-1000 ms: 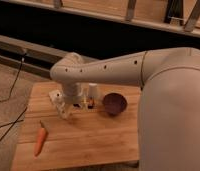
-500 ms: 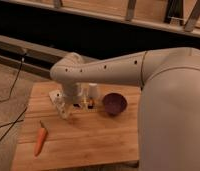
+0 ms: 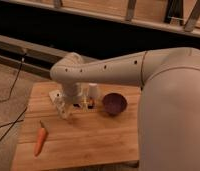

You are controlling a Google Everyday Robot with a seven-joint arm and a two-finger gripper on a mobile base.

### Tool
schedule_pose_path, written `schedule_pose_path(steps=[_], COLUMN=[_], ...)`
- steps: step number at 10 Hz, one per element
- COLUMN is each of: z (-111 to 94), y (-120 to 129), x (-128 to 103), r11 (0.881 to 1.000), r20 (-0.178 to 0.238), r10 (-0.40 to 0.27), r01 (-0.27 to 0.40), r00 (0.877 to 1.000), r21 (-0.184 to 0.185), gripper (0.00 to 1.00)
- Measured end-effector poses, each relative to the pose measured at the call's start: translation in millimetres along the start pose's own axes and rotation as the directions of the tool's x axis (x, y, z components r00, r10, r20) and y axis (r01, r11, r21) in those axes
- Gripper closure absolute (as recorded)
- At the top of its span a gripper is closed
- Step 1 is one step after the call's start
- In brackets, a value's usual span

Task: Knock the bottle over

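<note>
My gripper (image 3: 63, 104) hangs from the white arm over the left part of the wooden table (image 3: 93, 145), its pale fingers pointing down well above the tabletop. A whitish upright object, which looks like the bottle (image 3: 94, 90), stands just right of the wrist toward the table's back edge, partly hidden by the arm. A small dark and orange item (image 3: 91, 103) lies in front of it. The gripper is left of the bottle, and I cannot tell whether they touch.
A purple bowl (image 3: 114, 103) sits right of the bottle. An orange carrot (image 3: 39, 141) lies at the front left of the table. My large arm covers the table's right side. Black cables (image 3: 13, 85) run over the floor to the left.
</note>
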State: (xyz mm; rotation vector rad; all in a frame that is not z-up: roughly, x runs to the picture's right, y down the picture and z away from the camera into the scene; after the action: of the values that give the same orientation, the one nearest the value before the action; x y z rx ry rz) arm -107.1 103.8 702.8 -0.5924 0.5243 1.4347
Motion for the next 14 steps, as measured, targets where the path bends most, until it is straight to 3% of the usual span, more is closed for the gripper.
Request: schedule_pose_path(steps=[7,8,9,10,11,14], z=[0,2,5,12,15,30], y=[0,-4,-11,-22,-26,-18], x=[0,-2,-8,-22,-30,-62], r11=[1.0,1.0,0.999,0.996,0.993,0.981], r20=[0.0,-0.005,-0.005,-0.004,0.0,0.025], r10=[0.0,-0.008,-0.015,-0.025,-0.031,-0.06], r01=[0.0,0.008,0.015,0.025,0.031,0.054], r00=[1.0,1.0,1.0,1.0,1.0,0.998], r21=[0.0,0.013,0.035,0.087,0.114,0.184], gripper=[0.35,0.35,0.35,0.35,0.35,0.35])
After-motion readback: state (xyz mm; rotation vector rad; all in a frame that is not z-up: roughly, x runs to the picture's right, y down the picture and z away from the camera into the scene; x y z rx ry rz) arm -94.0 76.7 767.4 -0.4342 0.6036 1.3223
